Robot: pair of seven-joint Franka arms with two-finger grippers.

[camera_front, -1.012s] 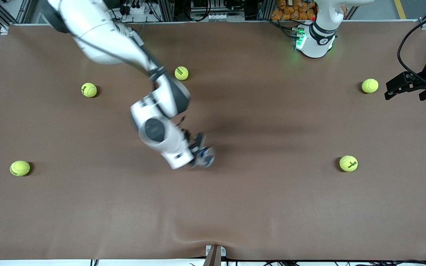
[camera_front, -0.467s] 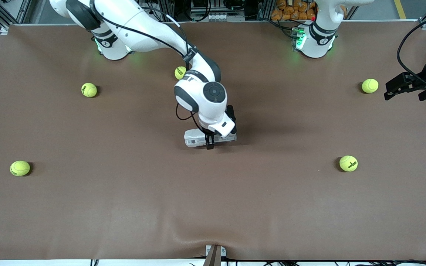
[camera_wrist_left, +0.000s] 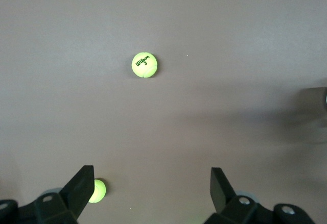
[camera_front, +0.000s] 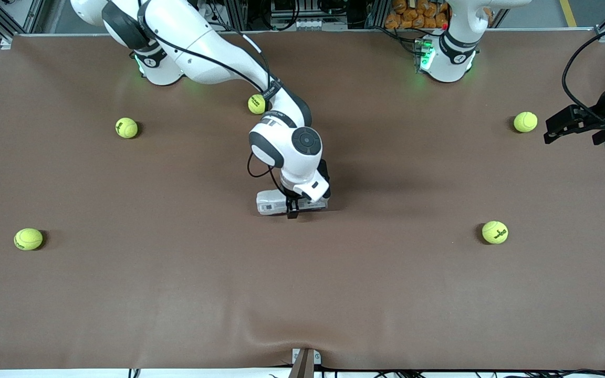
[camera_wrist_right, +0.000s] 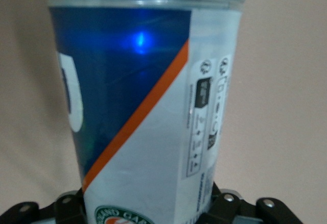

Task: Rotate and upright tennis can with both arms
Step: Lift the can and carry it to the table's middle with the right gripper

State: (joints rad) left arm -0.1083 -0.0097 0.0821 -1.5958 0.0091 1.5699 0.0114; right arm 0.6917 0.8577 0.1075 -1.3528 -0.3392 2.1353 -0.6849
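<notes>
The tennis can (camera_front: 271, 203) lies on its side at the middle of the table, its long axis running between the two ends of the table. My right gripper (camera_front: 292, 209) comes down on it from above and is shut on it around mid-length. In the right wrist view the can (camera_wrist_right: 143, 106) fills the picture, with its dark blue panel, orange stripe and silvery rim. I cannot tell whether it rests on the table. My left gripper (camera_front: 565, 123) waits open and empty at the left arm's end of the table, its fingers (camera_wrist_left: 79, 188) wide apart.
Several yellow-green tennis balls lie scattered: one (camera_front: 257, 104) by the right arm's forearm, one (camera_front: 126, 127) and one (camera_front: 28, 239) toward the right arm's end, one (camera_front: 525, 122) beside the left gripper, one (camera_front: 494, 232) nearer the front camera. The left wrist view shows a ball (camera_wrist_left: 144, 65).
The right arm has swung round and the can has turned from end-on to lying sideways. In the last half second it shifted slightly nearer the front camera. The left arm barely moved.
</notes>
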